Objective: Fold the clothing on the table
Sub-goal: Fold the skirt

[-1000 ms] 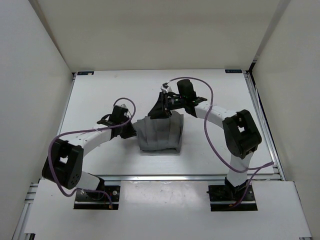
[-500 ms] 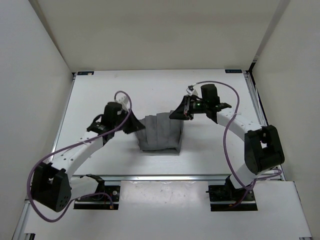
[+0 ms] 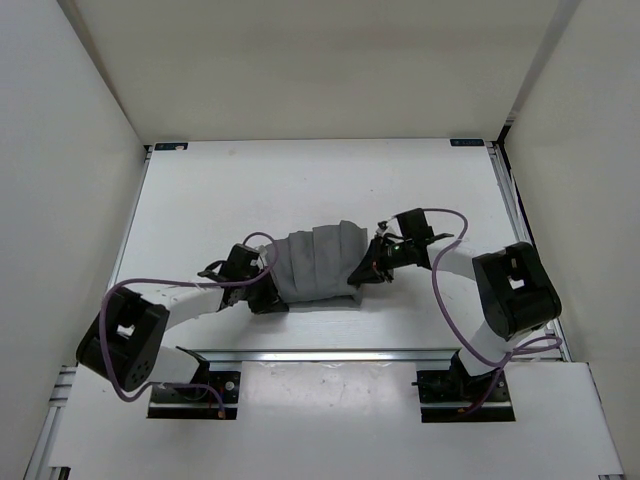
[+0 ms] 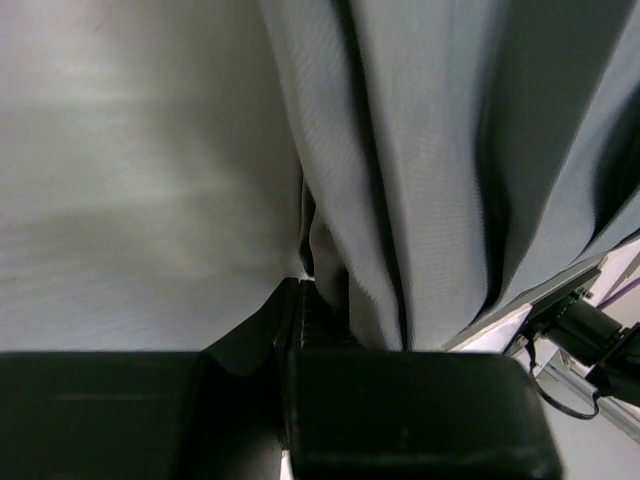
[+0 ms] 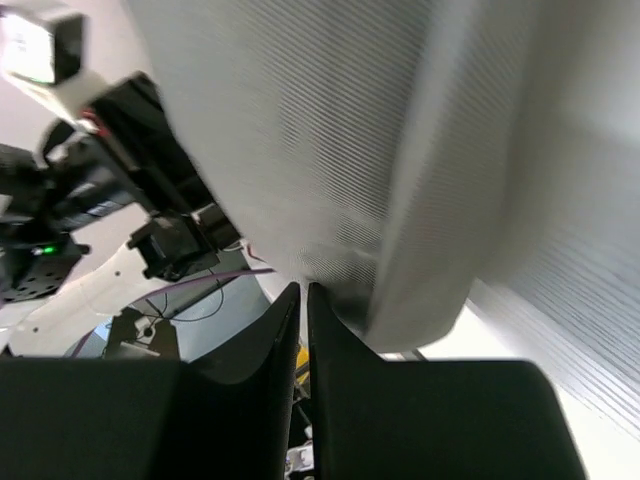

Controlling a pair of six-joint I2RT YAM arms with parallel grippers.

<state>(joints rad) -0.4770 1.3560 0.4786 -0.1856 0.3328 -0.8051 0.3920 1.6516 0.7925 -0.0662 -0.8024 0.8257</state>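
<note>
White counter (image 3: 200, 190), boxed in by pale panels, seen from above. Grey pleated skirt (image 3: 315, 262) strung between the two tools, lying mostly flat on the counter.

Left tool (image 3: 268, 297) clamped on the skirt, with a fold of cloth running straight down into the pinch in the wrist view and the rest of the cloth spreading away to the tool's right. Right tool (image 3: 362, 272) closed to a sliver, cloth meeting the fingertips and hanging just beyond them. Grip likely, though the pinch itself is hard to make out.

Just changed: a second ago, skirt flat and squarish, left tool beside one edge, right tool above the far corner. Since then, both tools lowered and drawn back toward the arm bases, with the cloth between them staying almost where it was.

Judged meaning for the task: both sides grasped, edges being tugged straight, no new fold begun. Likely next, both tools opening to let go of the cloth, with no fold laid over. Possible slip of a thin layer from the right tool.
</note>
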